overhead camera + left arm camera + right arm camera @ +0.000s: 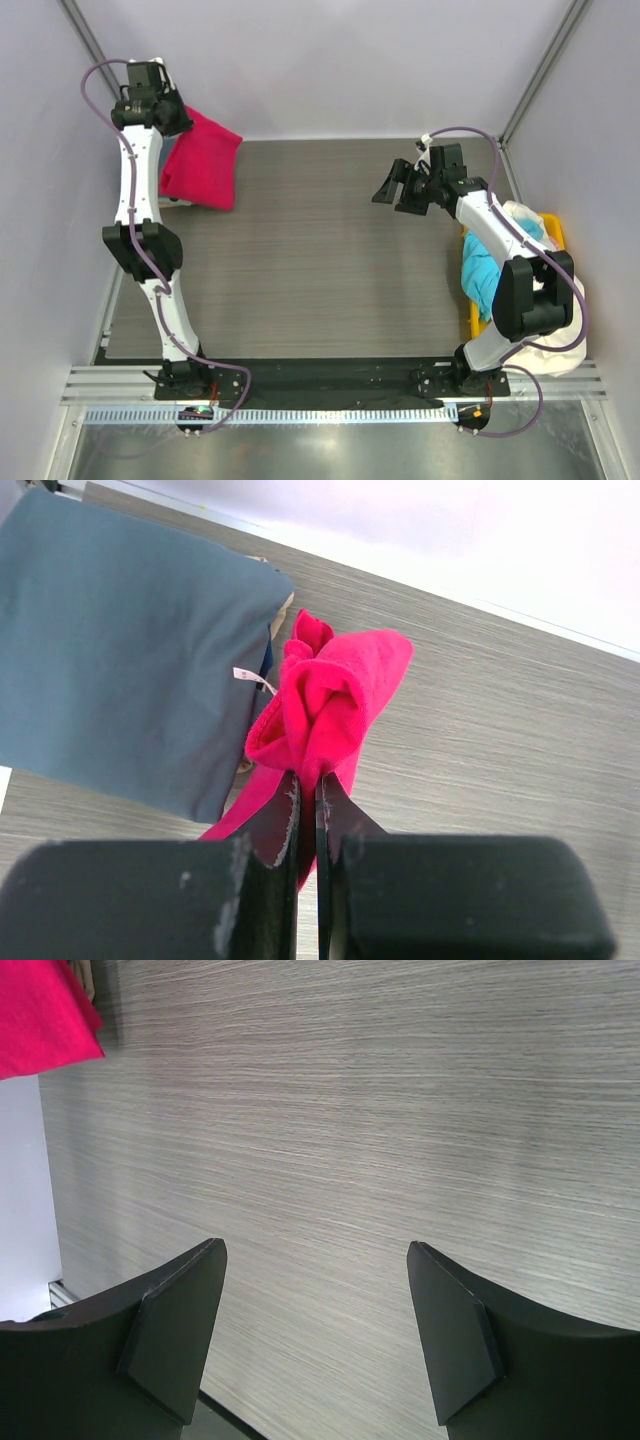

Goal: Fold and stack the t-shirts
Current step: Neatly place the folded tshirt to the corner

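Left gripper [308,785]: fingers pinched tight on bunched bright red-pink cloth t-shirt [330,695], upper left of top view.
Right gripper [315,1252]: fingers spread wide, nothing held.
Slate blue-grey folded t-shirt [120,650]: flat, touching red one.
Cyan t-shirt [483,275]: right edge, in yellow plastic bin [553,228].

You can count four shirts for certain: one red shirt [205,165], one slate shirt [120,650], one cyan shirt [485,275] and one white shirt [518,213]. A tan edge [284,608] beneath the slate one may be a fifth; you cannot tell. Beyond those you have one bin [554,230], one table [320,260], and two grippers: the left gripper [308,780] and the right gripper [315,1250].
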Controlling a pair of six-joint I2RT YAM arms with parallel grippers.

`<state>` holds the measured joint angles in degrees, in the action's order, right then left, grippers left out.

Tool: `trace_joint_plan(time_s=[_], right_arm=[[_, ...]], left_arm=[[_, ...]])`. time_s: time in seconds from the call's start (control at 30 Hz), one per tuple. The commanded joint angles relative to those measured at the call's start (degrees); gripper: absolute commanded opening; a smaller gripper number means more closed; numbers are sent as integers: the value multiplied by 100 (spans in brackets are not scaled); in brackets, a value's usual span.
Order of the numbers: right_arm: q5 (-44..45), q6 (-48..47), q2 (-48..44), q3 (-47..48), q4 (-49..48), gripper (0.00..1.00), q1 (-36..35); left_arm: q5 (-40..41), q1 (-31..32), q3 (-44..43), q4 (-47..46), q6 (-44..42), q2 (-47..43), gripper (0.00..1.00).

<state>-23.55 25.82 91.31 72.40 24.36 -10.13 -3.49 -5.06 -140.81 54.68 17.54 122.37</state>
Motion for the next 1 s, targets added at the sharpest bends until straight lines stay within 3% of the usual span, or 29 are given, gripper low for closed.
trace_joint_plan(time_s=[0.0, 0.97], right_arm=[[-115, 37, -210, -24, -230, 79, -15], [-343, 177, -8, -139, -423, 79, -15]], left_arm=[[-161, -56, -245, -194, -136, -538, 0], [190, -276, -517, -414, -409, -442, 0]])
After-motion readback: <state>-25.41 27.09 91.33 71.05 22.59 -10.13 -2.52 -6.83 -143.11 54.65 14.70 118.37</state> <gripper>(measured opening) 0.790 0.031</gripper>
